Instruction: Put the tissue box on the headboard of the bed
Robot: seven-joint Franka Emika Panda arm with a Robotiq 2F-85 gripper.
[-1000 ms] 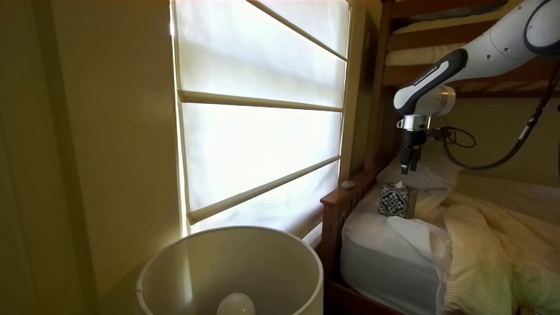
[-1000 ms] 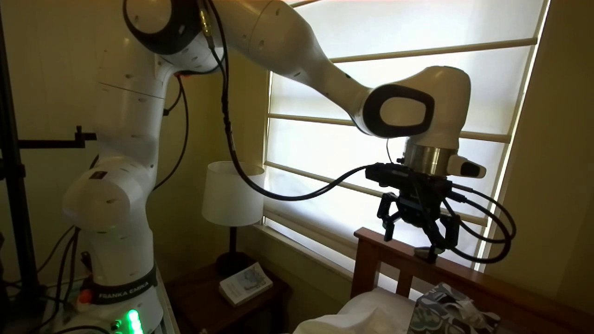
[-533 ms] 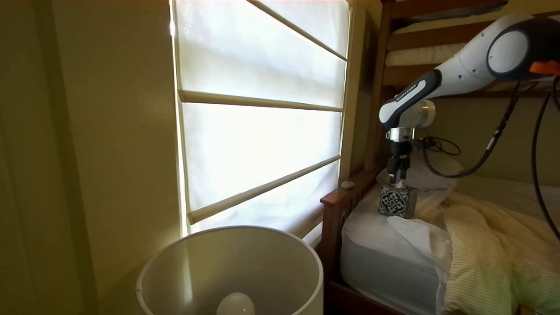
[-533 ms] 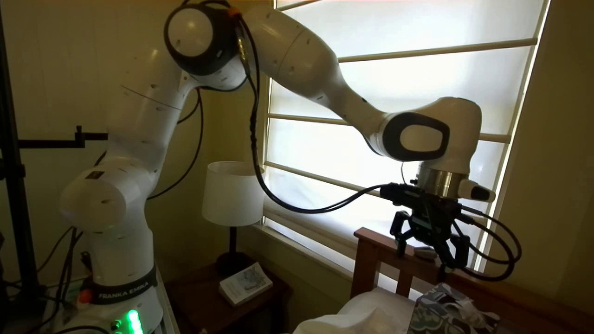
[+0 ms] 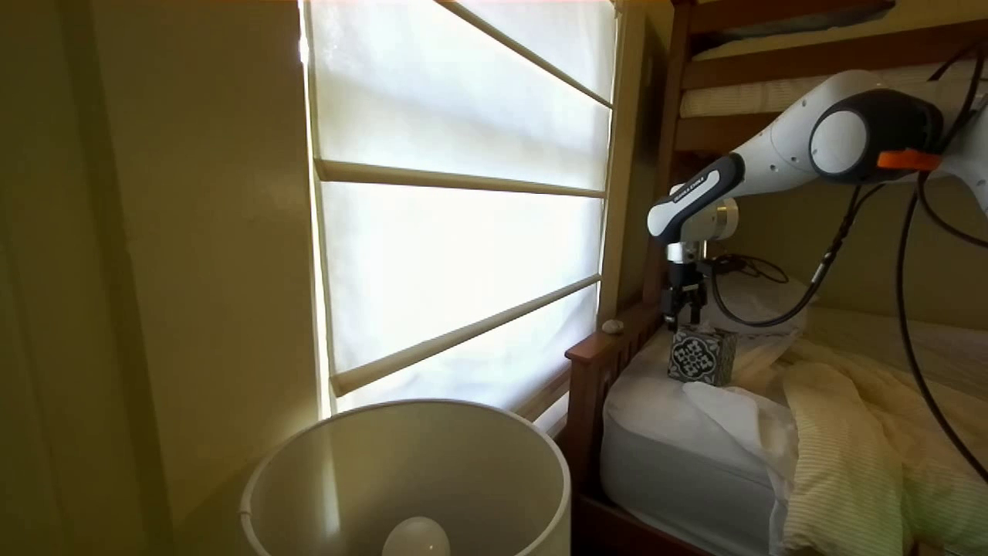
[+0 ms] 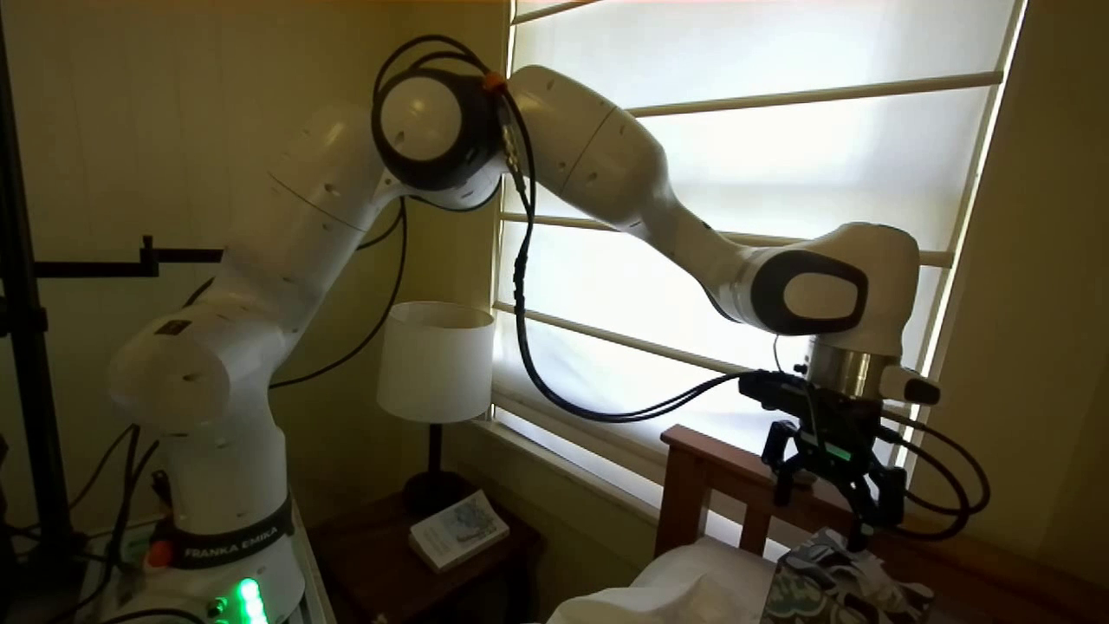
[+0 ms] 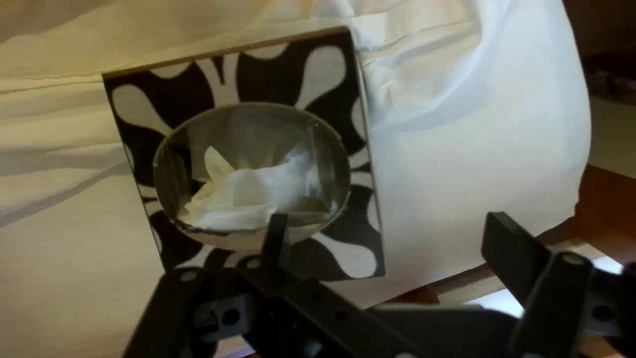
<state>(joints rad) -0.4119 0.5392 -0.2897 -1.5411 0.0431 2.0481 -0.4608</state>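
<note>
Boldly patterned, the tissue box [image 5: 701, 357] stands upright.

Tissue box [image 5: 698, 359]: I see a black-and-white patterned cube, upright, oval top opening, white tissue [image 7: 251, 191] inside. Sits on the bed [image 5: 679, 455] (my bench), near the bench edge along the headboard [image 6: 736, 477], apart from it. Headboard: brown wood, upright, flat-topped.

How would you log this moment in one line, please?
gripper: open, partly over tissue box | tissue box: upright on bed | headboard: tissue box not placed there
</note>
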